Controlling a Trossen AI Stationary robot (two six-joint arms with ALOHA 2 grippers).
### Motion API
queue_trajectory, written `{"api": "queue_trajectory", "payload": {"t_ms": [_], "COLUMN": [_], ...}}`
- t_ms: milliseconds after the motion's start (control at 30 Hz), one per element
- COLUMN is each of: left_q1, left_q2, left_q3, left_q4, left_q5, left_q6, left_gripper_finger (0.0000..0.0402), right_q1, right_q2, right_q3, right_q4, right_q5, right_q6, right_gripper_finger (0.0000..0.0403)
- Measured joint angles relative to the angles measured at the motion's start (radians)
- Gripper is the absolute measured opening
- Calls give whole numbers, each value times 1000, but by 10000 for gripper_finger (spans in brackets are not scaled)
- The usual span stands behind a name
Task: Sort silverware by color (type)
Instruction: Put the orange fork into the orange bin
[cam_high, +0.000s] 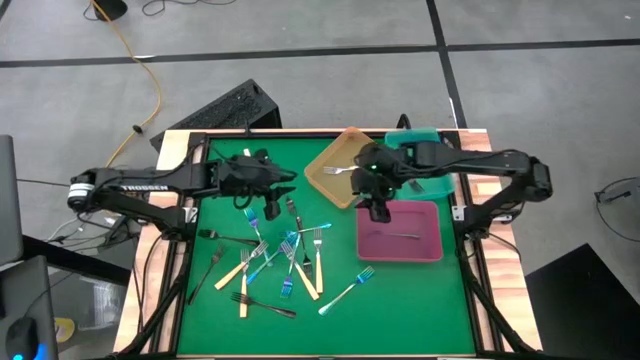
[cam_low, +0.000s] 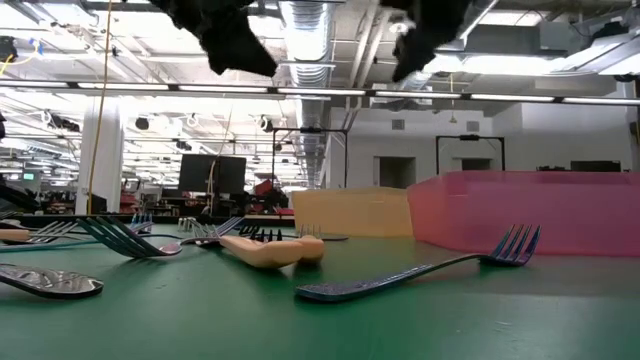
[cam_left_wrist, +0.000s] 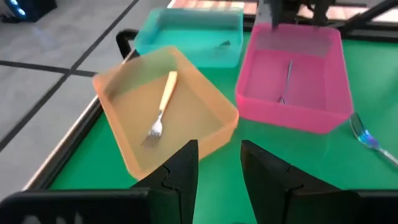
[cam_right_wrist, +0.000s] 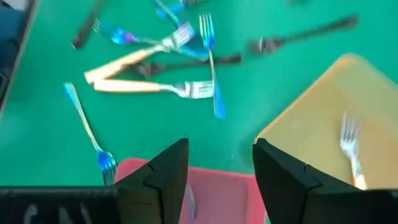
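Note:
Several forks, cream-handled, shiny blue and black, lie loose in a heap (cam_high: 275, 255) on the green mat, also seen in the right wrist view (cam_right_wrist: 161, 68). One cream-handled fork (cam_left_wrist: 161, 109) lies in the orange tray (cam_high: 330, 172). A shiny blue-grey fork (cam_left_wrist: 286, 81) lies in the pink tray (cam_high: 425, 245). My left gripper (cam_high: 285, 183) (cam_left_wrist: 219, 168) hovers open above the mat, far of the heap and left of the orange tray. My right gripper (cam_high: 378, 208) (cam_right_wrist: 221, 165) hovers open over the pink tray's far left corner. Neither gripper holds anything.
The teal tray (cam_left_wrist: 186, 31) stands at the far right, partly under my right arm, with a small dark thing (cam_left_wrist: 224, 45) in it. A blue fork (cam_low: 420, 270) lies alone near the pink tray. The mat's dark frame (cam_high: 470, 290) runs round it.

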Motion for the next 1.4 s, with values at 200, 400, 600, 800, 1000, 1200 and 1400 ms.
{"api": "queue_trajectory", "payload": {"t_ms": [200, 400, 600, 800, 1000, 1200, 1400], "left_q1": [0, -29, -58, -95, -142, -82, 149], "left_q2": [-60, -60, -34, -33, -32, -32, -32], "left_q3": [-121, -228, -245, -245, -245, -237, -231], "left_q4": [5, 3, -43, -126, -275, -272, -275], "left_q5": [-3, -2, -15, -114, -238, -447, -280], "left_q6": [-53, -109, -180, -271, -446, -638, -688], "left_gripper_finger": [107, 107, 107, 107, 103, 99, 98], "right_q1": [15, 48, 55, 57, 57, 49, 40], "right_q2": [-35, -28, 2, 55, 132, 207, 233], "right_q3": [0, -2, -9, -6, -8, -8, -8], "right_q4": [146, 171, 147, 160, 132, 165, 164], "right_q5": [-8, -8, 1, 2, 28, 53, 53], "right_q6": [-25, -70, -71, -48, -45, -45, -44], "right_gripper_finger": [198, 198, 198, 198, 198, 198, 198]}}
